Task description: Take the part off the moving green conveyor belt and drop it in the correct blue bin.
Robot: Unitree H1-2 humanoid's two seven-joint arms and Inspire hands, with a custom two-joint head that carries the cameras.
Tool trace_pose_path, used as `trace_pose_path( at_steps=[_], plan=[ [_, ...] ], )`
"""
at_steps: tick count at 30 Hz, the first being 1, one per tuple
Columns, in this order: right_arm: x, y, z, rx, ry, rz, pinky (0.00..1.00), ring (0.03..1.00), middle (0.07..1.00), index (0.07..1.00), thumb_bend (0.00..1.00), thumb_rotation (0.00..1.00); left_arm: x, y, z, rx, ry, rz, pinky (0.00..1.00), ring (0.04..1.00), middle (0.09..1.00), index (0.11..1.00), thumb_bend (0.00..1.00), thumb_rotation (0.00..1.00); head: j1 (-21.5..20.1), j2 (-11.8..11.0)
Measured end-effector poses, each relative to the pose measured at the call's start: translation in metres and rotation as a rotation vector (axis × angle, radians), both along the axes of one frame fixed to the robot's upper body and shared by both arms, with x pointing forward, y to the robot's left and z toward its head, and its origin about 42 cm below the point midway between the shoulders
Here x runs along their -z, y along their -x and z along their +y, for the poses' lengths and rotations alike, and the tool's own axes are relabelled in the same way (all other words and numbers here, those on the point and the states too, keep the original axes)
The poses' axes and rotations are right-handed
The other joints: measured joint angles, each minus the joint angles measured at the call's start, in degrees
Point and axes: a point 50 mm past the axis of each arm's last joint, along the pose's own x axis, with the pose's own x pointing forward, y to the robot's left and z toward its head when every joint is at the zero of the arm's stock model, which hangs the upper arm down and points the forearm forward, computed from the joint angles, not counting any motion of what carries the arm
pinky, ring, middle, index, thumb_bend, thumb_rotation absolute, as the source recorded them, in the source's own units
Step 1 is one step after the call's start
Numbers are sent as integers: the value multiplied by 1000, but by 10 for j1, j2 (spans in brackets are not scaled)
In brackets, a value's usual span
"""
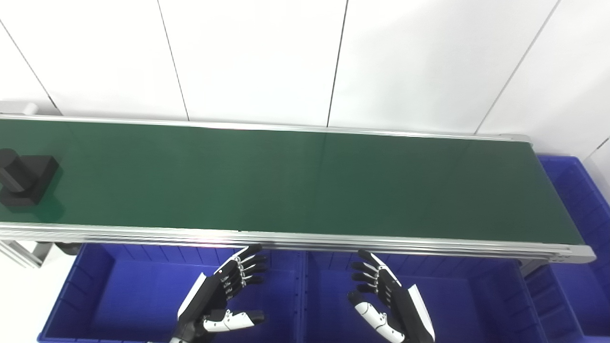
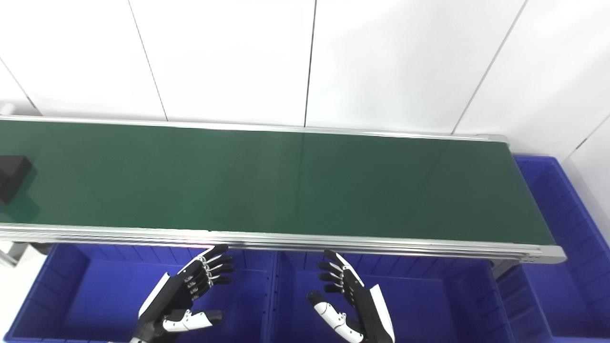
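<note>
Black part sits at the far left end of the green conveyor belt, well apart from both hands. Left hand and right hand hover palms inward over the blue bins, fingers spread, holding nothing. The belt's aluminium rail runs between hands and part. Another blue bin stands past the belt's right end; white wall panels behind.

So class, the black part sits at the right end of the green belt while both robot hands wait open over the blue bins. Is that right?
Not quite. The left eye view shows the black part at the left end of the green belt. The rest holds: the left robot hand and right robot hand wait open over the blue bins.
</note>
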Motion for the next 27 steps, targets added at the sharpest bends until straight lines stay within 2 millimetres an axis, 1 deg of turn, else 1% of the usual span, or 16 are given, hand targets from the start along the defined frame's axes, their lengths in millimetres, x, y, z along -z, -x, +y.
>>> trace_pose_path(
  at_steps=[4, 7, 9, 10, 11, 12, 13, 14, 15, 16, 17, 19, 21, 23, 25, 27],
  plan=[
    [0, 0, 0, 0, 1, 0, 708, 772, 819, 891, 565, 612, 0, 0, 0, 0, 0, 0, 756, 804, 838, 880, 912, 316, 3, 0],
    [0, 0, 0, 0, 0, 0, 708, 771, 819, 890, 564, 612, 0, 0, -1, 0, 2, 0, 760, 803, 838, 882, 914, 312, 12, -2],
    [0, 0, -1, 0, 2, 0, 709, 771, 820, 891, 566, 619, 0, 0, -2, 0, 4, 1, 756, 802, 837, 881, 923, 315, 27, -7],
    [0, 0, -2, 1, 2, 0, 707, 772, 822, 893, 553, 607, 0, 0, -2, 1, 5, 1, 746, 800, 835, 878, 930, 323, 59, -16],
    [0, 0, -3, 2, 4, 0, 707, 772, 823, 893, 549, 603, 1, 0, -3, 1, 6, 2, 743, 800, 835, 877, 932, 326, 79, -20],
    [0, 0, -4, 3, 4, -1, 704, 772, 827, 894, 530, 599, 1, 0, -4, 2, 6, 3, 736, 798, 834, 871, 948, 331, 89, -23],
    [0, 0, -6, 3, 4, -4, 703, 773, 828, 895, 526, 598, 1, 0, -7, 3, 9, 4, 735, 797, 834, 871, 951, 331, 89, -23],
    [0, 0, -7, 3, 7, -7, 704, 774, 831, 897, 519, 599, 2, 1, -8, 3, 12, 7, 732, 796, 834, 871, 957, 331, 120, -32],
    [0, 0, -9, 3, 9, -8, 705, 776, 834, 898, 514, 601, 3, 1, -10, 3, 16, 11, 732, 795, 832, 869, 962, 330, 140, -39],
    [0, 1, -11, 4, 12, -9, 710, 779, 835, 901, 510, 601, 5, 1, -13, 3, 20, 18, 730, 792, 829, 868, 966, 329, 141, -40],
    [0, 1, -13, 4, 13, -8, 712, 778, 834, 904, 502, 604, 8, 1, -15, 4, 24, 27, 735, 791, 824, 865, 964, 321, 150, -43],
    [0, 1, -16, 3, 16, -7, 709, 775, 832, 905, 474, 589, 10, 1, -18, 8, 26, 35, 738, 789, 821, 860, 973, 307, 196, -63],
    [0, 2, -18, 3, 10, -5, 708, 777, 835, 906, 470, 586, 11, 0, -21, 13, 26, 37, 733, 787, 819, 859, 977, 300, 200, -66],
    [0, 1, -19, 2, 4, -8, 706, 777, 837, 905, 463, 587, 13, -1, -23, 16, 24, 43, 726, 785, 815, 854, 980, 288, 214, -79],
    [-1, 1, -20, 1, 0, -16, 702, 777, 838, 904, 437, 577, 13, -2, -24, 16, 25, 41, 718, 782, 809, 846, 994, 278, 214, -79],
    [-1, 1, -20, 4, -3, -17, 696, 774, 836, 902, 420, 569, 13, -3, -27, 13, 32, 40, 711, 781, 810, 842, 1000, 272, 212, -84]
  ],
)
